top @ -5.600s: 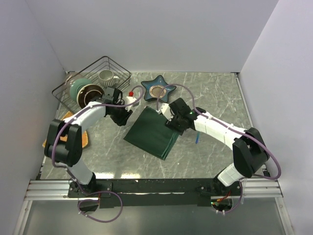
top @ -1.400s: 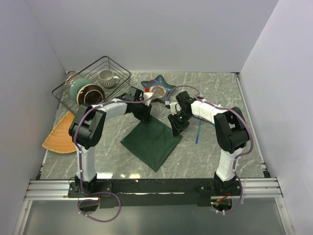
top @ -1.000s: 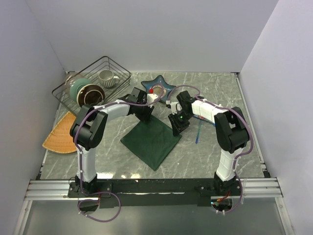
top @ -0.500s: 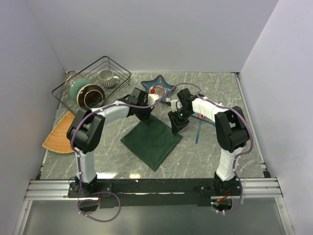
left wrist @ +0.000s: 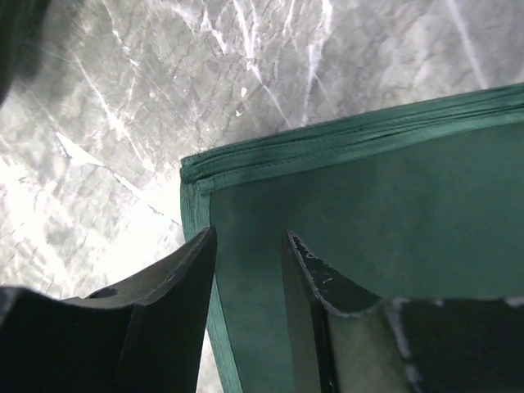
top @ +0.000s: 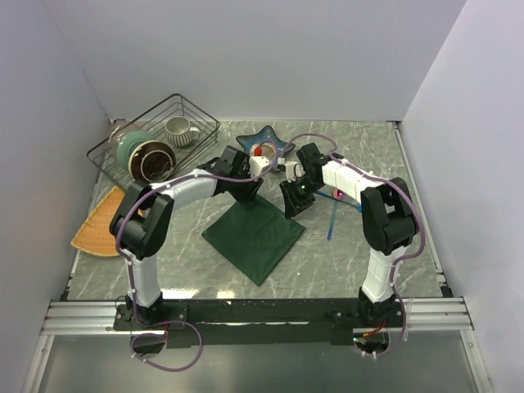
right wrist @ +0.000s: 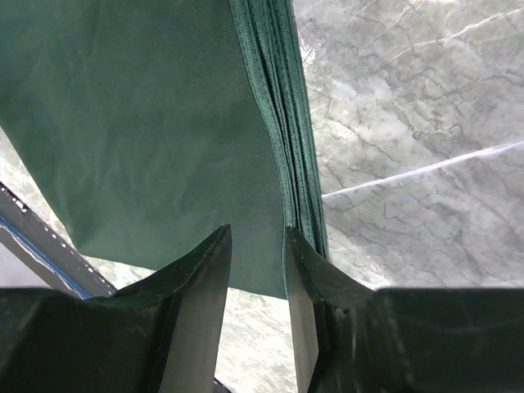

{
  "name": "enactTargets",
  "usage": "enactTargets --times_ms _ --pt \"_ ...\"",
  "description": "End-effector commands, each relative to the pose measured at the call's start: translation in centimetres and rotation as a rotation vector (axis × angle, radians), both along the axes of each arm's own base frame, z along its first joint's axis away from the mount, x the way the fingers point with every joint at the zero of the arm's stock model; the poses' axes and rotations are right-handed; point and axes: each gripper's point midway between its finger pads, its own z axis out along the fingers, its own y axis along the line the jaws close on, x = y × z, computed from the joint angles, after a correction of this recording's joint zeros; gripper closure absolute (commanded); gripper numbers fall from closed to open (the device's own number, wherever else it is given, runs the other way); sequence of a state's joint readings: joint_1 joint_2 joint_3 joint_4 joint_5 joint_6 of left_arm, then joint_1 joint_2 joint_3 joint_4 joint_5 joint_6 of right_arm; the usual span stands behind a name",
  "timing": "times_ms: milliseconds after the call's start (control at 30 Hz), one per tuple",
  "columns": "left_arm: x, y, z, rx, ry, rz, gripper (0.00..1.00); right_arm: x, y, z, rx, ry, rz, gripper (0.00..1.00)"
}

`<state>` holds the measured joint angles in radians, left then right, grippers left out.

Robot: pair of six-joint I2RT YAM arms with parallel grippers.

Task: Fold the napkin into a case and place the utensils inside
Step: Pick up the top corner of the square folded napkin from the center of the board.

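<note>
The marble table carries the dark green napkin at the middle of the overhead view. It is folded into a thick, layered square that sits like a diamond. To my eye the job is about half done: this is not yet the long narrow case, so at least one more fold is owed, and both utensils lie outside it.

The left gripper sits over the diamond's top corner and the right gripper over its right corner. In each wrist view the jaws stand a narrow slit apart, with flat cloth showing through and nothing pinched. Whether the fingertips touch the cloth I cannot tell. The stacked hems run under the right-hand finger of the right gripper, beside the slit.

The blue utensil lies just right of the napkin. The pink utensil is a mere speck beside the right arm.
</note>
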<state>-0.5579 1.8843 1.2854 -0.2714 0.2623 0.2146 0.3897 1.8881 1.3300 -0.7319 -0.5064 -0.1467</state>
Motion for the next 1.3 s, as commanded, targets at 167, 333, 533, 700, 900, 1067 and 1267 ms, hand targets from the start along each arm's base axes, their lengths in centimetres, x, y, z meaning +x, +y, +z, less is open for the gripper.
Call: enactTargets --times_ms 167,333,533,700,900,1067,1267 --pt "1.1 -0.6 -2.1 0.074 0.01 -0.015 0.63 0.9 -0.2 0.5 0.013 0.0 -0.017 0.59" --pt "0.7 -0.2 -2.9 0.101 0.015 -0.015 0.76 1.2 -0.2 0.3 0.013 0.001 -0.021 0.59" --pt "0.4 -0.4 -2.0 0.086 -0.01 -0.015 0.92 1.4 -0.1 0.3 0.017 0.001 -0.024 0.59" --pt "0.2 -0.6 -0.5 0.077 -0.066 -0.01 0.99 1.5 0.1 0.4 0.025 0.004 -0.027 0.59" --pt "0.0 -0.7 1.9 0.058 -0.145 0.003 0.99 1.9 0.5 1.0 0.042 -0.004 -0.032 0.59" --pt "-1.0 -0.9 3.2 0.056 -0.203 -0.005 0.99 2.4 1.1 1.7 0.069 -0.007 -0.042 0.59" --pt "-2.0 -0.9 2.8 0.076 -0.197 -0.016 0.99 2.8 1.9 2.4 0.111 0.002 -0.052 0.58"
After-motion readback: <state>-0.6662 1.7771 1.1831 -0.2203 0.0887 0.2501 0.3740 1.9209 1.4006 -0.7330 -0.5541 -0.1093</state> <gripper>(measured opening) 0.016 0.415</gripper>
